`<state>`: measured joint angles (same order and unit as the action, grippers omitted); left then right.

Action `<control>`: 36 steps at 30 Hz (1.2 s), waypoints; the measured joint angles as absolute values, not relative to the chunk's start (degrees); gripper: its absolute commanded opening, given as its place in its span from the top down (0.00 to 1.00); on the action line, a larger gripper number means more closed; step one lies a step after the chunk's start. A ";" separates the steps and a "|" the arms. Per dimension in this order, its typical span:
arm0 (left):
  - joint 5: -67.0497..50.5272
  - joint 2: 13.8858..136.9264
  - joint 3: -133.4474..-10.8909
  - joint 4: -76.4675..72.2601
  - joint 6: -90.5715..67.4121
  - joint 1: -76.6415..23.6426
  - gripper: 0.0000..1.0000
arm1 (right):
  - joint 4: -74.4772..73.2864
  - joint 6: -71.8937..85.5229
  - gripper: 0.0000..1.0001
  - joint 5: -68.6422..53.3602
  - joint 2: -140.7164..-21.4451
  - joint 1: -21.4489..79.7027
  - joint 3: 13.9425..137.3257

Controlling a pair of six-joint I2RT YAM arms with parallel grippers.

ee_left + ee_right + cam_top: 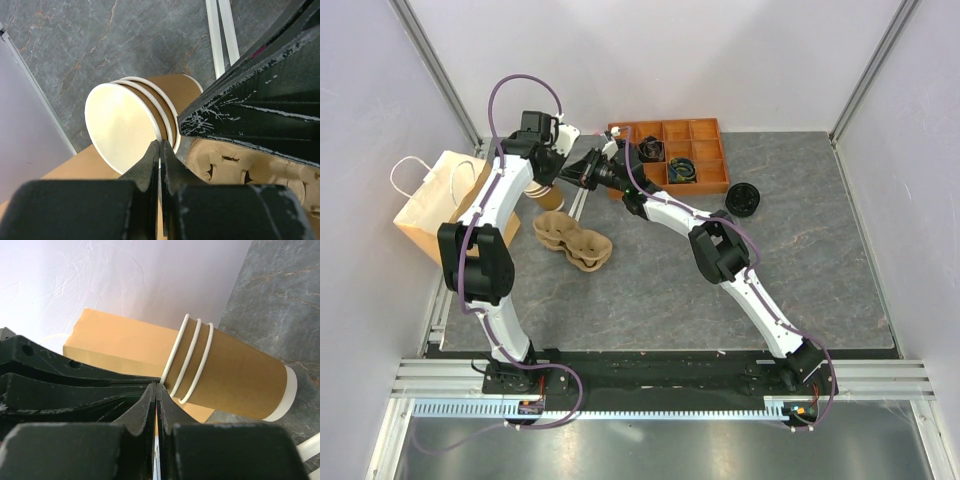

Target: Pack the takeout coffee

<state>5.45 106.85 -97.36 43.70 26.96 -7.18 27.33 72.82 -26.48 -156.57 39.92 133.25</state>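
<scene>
Barely started: no lidded takeout coffee was visible; left jaws and right jaws sat clenched at the rim of nested lidless tan paper cups (550, 196) at 10 o'clock; lidding, bagging were left.

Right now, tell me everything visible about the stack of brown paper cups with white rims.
The stack of three nested brown kraft-paper cups has white rolled rims, pale insides and a white base edge, no lids. It is upright, near the brown paper bag and the moulded pulp cup carrier. The left gripper is shut on the innermost rim; the right gripper seems shut on it too.
</scene>
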 measured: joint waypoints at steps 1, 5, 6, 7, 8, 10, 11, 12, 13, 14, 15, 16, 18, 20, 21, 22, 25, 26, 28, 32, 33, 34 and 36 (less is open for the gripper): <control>5.43 106.85 -97.30 43.55 26.96 -7.22 0.98 | 27.31 72.75 0.92 -26.20 -156.64 39.92 133.25; 5.45 106.85 -97.30 43.11 26.96 -7.49 0.98 | 27.31 72.66 0.92 -25.10 -157.29 40.10 133.88; 5.43 106.85 -97.30 43.07 26.98 -7.57 0.98 | 27.31 72.66 0.92 -24.93 -157.49 40.18 134.08; 5.41 106.85 -97.30 43.09 26.98 -7.68 0.98 | 27.27 72.66 0.93 -24.69 -157.62 40.27 134.08; 5.43 106.85 -97.30 43.09 26.98 -7.81 0.98 | 27.27 72.64 0.93 -24.58 -157.75 40.38 134.10; 5.43 106.85 -97.25 43.07 26.98 -8.01 0.98 | 27.29 72.64 0.93 -24.45 -158.19 40.64 134.50; 5.41 106.85 -97.19 43.05 26.98 -8.12 0.98 | 27.29 72.62 0.93 -24.40 -158.36 40.77 134.61; 5.41 106.85 -97.10 43.03 26.98 -8.14 0.98 | 27.18 72.60 0.93 -24.27 -158.50 40.93 134.67; 5.41 106.85 -97.10 43.09 26.98 -8.23 0.98 | 27.07 72.55 0.93 -24.25 -158.67 41.06 134.74; 5.50 106.85 -97.08 43.11 26.98 -8.23 0.98 | 27.07 72.51 0.93 -24.08 -158.82 41.19 134.85; 5.48 106.85 -97.03 43.11 26.98 -8.23 0.98 | 27.09 72.40 0.93 -24.05 -159.04 41.28 135.09; 5.45 106.85 -96.97 43.09 26.98 -8.21 0.98 | 27.14 72.40 0.93 -24.01 -159.20 41.30 135.17; 5.50 106.85 -96.82 43.09 26.98 -8.16 0.98 | 27.11 72.31 0.93 -23.92 -159.35 41.32 135.17; 5.58 106.85 -96.73 43.09 27.00 -8.16 0.98 | 26.98 72.18 0.93 -23.79 -159.52 41.36 135.17; 5.61 106.85 -96.73 43.09 27.00 -8.16 0.98 | 26.98 72.18 0.93 -23.64 -159.65 41.39 135.17; 5.76 106.85 -96.71 43.07 27.00 -8.16 0.98 | 27.00 72.14 0.93 -23.57 -159.81 41.41 135.17; 5.85 106.85 -96.71 43.03 27.00 -8.16 0.98 | 26.87 71.66 0.93 -23.22 -160.44 41.41 135.26; 5.85 106.85 -96.71 43.07 27.00 -8.16 0.98 | 26.65 71.40 0.93 -23.05 -160.62 41.43 135.28; 5.85 106.85 -96.68 42.89 27.00 -8.19 0.98 | 25.96 70.76 0.93 -22.79 -161.12 41.43 135.52; 5.80 106.85 -96.68 42.35 27.00 -8.19 0.98 | 24.71 69.65 0.95 -22.37 -161.99 41.43 135.94; 5.80 106.85 -96.68 42.19 27.00 -8.21 0.98 | 24.49 69.36 0.95 -22.33 -162.10 41.43 135.94; 5.80 106.85 -96.68 42.06 27.00 -8.23 0.98 | 24.32 69.19 0.94 -22.33 -162.19 41.43 135.94; 5.80 106.85 -96.68 41.82 27.00 -8.23 0.98 | 24.25 68.90 0.94 -22.31 -162.19 41.43 135.94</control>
<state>5.80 106.85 -96.68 41.82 27.00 -8.23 24.25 68.90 -22.31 -162.19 41.43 135.94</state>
